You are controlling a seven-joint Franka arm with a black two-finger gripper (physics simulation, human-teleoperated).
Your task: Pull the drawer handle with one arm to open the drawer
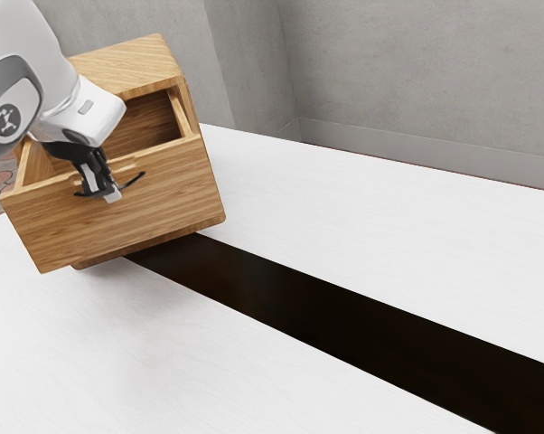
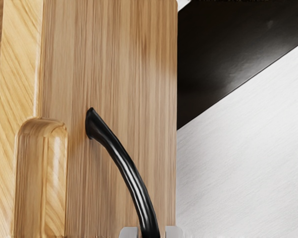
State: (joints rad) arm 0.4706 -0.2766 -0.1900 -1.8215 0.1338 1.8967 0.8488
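Gripper (image 1: 103,188) pinches the black drawer handle (image 2: 125,172) from both sides, transferring the arm's pull to the wooden drawer (image 1: 118,221), which stands partly out of its cabinet (image 1: 132,63).

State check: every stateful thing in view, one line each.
cabinet: standing on the table
drawer: open, pulled partway out of the cabinet
drawer handle: gripped by the tool
tool: shut on the drawer handle

Hand (image 1: 104,189) tight on drawer handle (image 2: 122,164)
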